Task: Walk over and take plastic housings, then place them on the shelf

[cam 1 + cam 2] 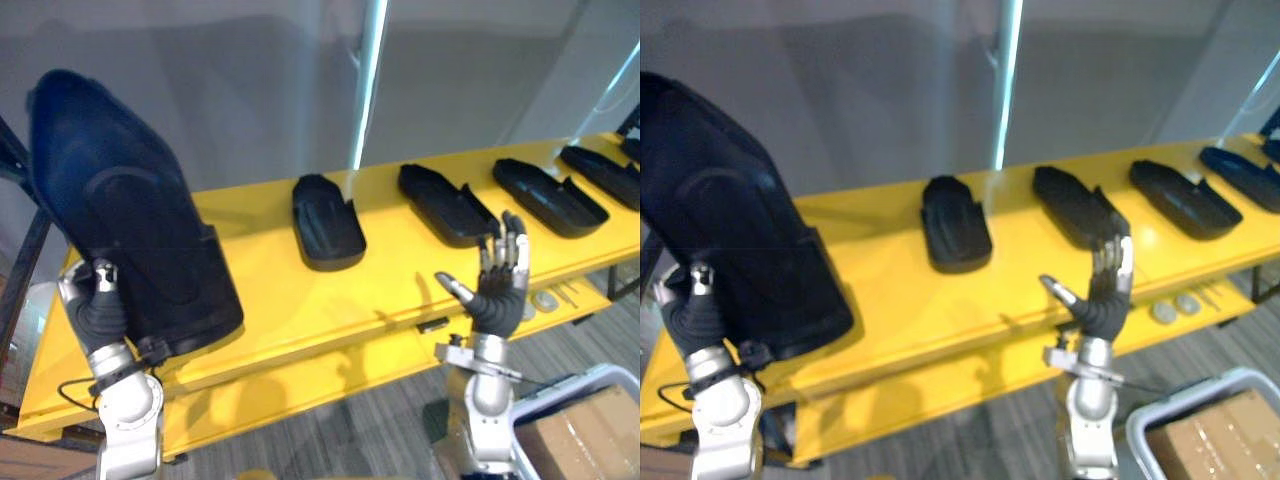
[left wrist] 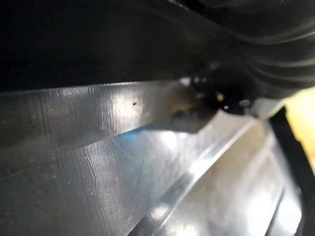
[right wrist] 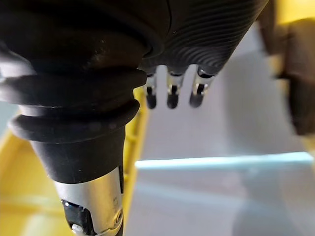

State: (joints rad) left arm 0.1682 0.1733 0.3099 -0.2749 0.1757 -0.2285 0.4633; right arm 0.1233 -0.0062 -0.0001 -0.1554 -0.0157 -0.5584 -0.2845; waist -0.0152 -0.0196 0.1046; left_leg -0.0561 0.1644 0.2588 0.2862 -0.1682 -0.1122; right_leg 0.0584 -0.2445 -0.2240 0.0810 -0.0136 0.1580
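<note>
Left robot hand (image 1: 100, 310) bears a housing (image 1: 120, 200), grip unseen; right robot hand (image 1: 498, 295) spread, empty. Housing may topple short of shelf (image 1: 280, 300) beyond.

One black housing (image 1: 130, 220) upright over yellow shelf's (image 1: 270, 295) left; other housings (image 1: 327, 222) lie flat.

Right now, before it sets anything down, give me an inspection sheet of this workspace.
surface: yellow shelf, upper board over a lower tier.
job's things: row of black housings lying on the upper board; large housing raised upright at the left.
clutter: small round discs on the lower tier; grey bin holding a cardboard box.
robot hands: left robot hand at the large housing's lower end, grip hidden; right robot hand open, raised before the shelf edge, holding nothing.
cables: thin black loop beside the left wrist.
surroundings: grey wall, bright vertical strip, grey floor.
</note>
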